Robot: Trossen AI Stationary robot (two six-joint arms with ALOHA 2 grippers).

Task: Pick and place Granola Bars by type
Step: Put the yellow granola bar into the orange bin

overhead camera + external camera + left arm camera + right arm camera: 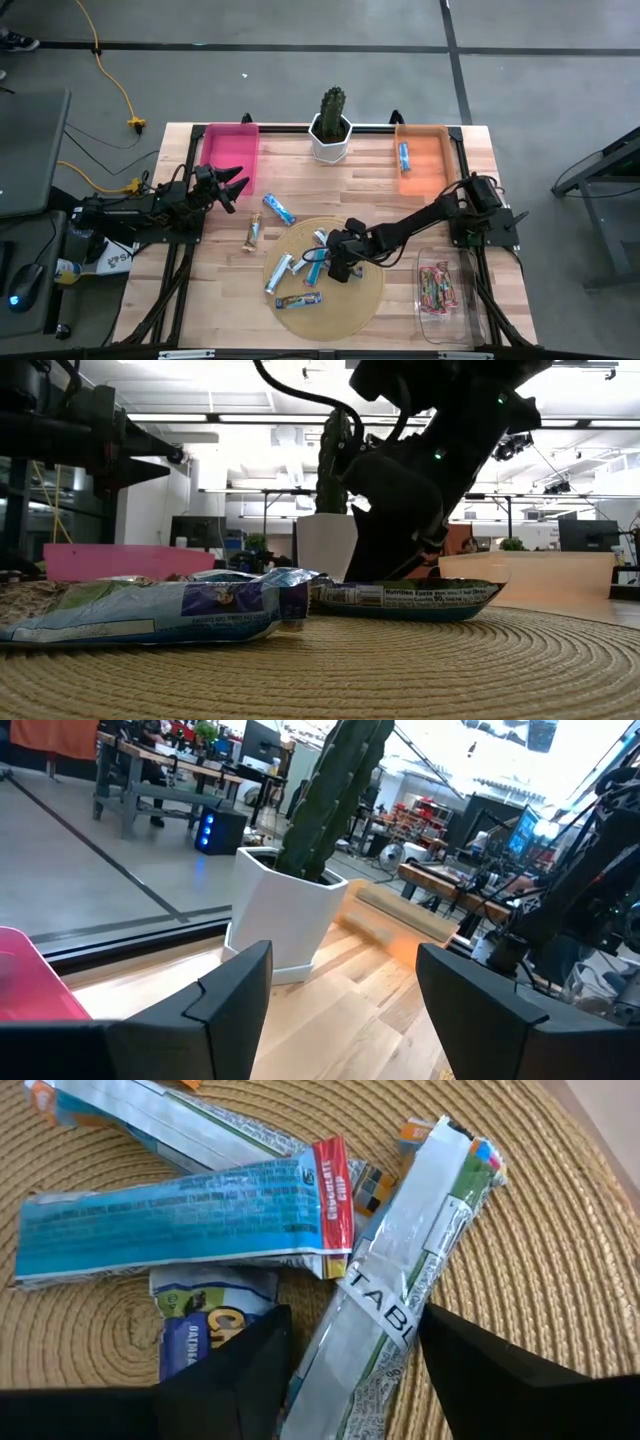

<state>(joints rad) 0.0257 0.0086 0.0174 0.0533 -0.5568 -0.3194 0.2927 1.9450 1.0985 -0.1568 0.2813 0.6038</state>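
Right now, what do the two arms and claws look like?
Both arms are dark, nearly black, jointed links with black cables looped along them. The left claw and the right claw each end in two matte black, angular, wedge-shaped fingers. Small green lights glow on the right arm in the low view.

Potted cactus (pixel 331 125) at counter (pixel 380 190) back centre between two bins, left bin (pixel 231 155) and right bin (pixel 421 160) holding one bar, woven mat (pixel 355 305) front centre carrying several granola bars (pixel 299 299), two bars left of mat, clear tray (pixel 440 290) at front right
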